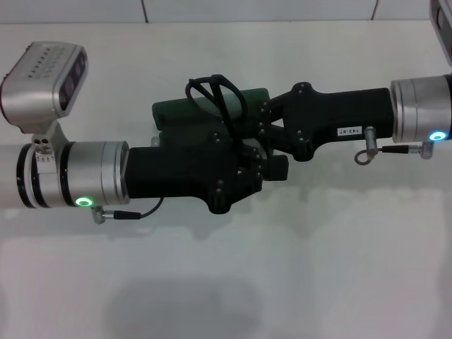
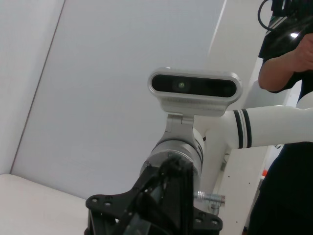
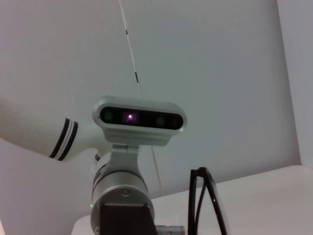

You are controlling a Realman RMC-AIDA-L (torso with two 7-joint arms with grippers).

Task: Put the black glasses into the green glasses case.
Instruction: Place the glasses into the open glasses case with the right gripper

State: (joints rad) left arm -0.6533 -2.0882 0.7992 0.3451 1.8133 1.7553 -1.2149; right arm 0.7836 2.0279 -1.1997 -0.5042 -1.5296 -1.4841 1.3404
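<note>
glasses (image 1: 215, 95): folded, held in the air above the green case (image 1: 180, 113), table centre | left gripper (image 1: 244, 169): at their 6 o'clock, fingers' state cannot tell | right gripper (image 1: 263, 120): at their 3 o'clock, nearer, grip cannot tell | case long axis: 9-to-3 | lid: cannot tell whether open

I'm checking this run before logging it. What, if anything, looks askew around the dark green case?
The thin black-framed glasses are held tilted above the dark green rectangular case, not lying flat inside. The left gripper and right gripper crowd over the case, hiding its opening. Nothing looks spilled or damaged.
</note>
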